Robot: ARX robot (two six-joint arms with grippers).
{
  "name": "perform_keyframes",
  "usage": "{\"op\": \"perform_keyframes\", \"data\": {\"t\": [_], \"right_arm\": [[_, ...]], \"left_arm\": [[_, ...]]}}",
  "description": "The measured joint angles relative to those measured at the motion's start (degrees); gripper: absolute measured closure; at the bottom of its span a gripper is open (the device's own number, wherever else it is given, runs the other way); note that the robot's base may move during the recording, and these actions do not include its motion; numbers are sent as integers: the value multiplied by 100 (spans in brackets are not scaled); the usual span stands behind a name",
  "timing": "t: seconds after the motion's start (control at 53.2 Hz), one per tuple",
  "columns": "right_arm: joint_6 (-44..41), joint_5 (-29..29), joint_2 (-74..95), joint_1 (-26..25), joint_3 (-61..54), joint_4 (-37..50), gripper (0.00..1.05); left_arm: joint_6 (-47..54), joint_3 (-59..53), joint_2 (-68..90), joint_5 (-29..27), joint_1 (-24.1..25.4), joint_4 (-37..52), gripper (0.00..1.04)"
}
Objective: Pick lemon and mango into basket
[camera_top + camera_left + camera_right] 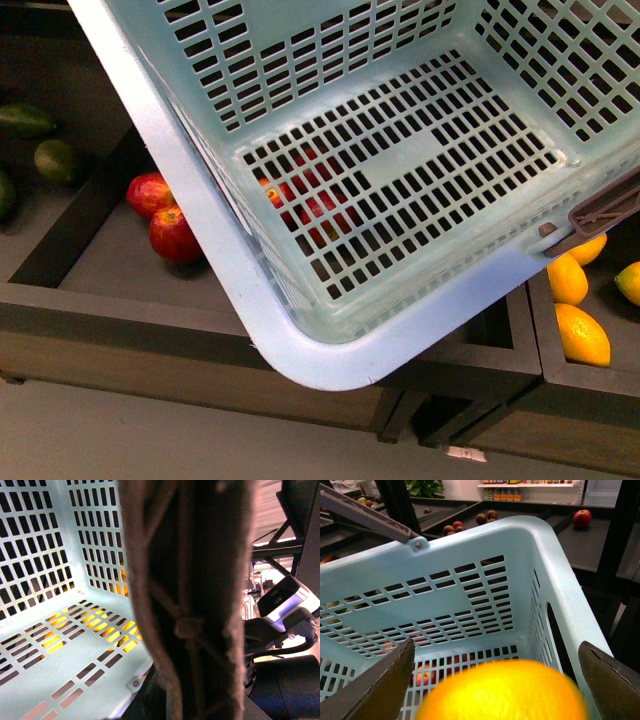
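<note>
Dark wooden display bins (120,310) of fruit fill the background, and in the right wrist view more dark shelves with red fruit run behind.

The lemon (505,692) sits low in the centre of the right wrist view, blurred by closeness. It lies between the two dark fingers (375,685) of the right hand (496,652), above the open top of the basket (470,535). Its sides seem to meet both fingers, so the hand appears to be pinching it, though the contact is soft-edged.

In the front view the basket (200,200) is tilted and covers most of the frame, with nothing lying on its slotted floor. Its brown handle (605,210) shows at the right edge. The same handle (190,605) fills the middle of the left wrist view; the left hand itself cannot be made out there, so its grip cannot be told.

Red fruits (165,215) lie in the bin at the left, with others visible through the floor slots. Green fruits (40,140) sit at the far left, and yellow-orange fruits (580,330) at the lower right.
</note>
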Motion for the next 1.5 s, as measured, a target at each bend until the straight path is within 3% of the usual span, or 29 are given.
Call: {"op": "perform_keyframes", "data": {"t": [0.188, 0.376, 0.451, 0.827, 1.072, 1.448, 1.504], "right_arm": [[468, 376, -79, -131, -13, 225, 9], [822, 2002, -879, -717, -540, 365, 12], [431, 2483, -1456, -798, -1086, 289, 27], [87, 2883, -2981, -308, -3287, 800, 102], [61, 3320, -3895, 177, -4022, 629, 103], [57, 3370, -5154, 201, -4575, -94, 103], [57, 3370, -5268, 203, -4607, -133, 91]], "left_arm": [[11, -2, 0, -11, 0, 0, 99], [-9, -24, 0, -13, 2, -4, 99], [11, -24, 0, -17, 9, -4, 99], [11, -24, 0, -24, -4, -4, 99], [4, -24, 0, -7, -4, -4, 99], [2, -24, 0, -11, -4, -4, 99], [0, -24, 0, -7, -4, -4, 99]]}}
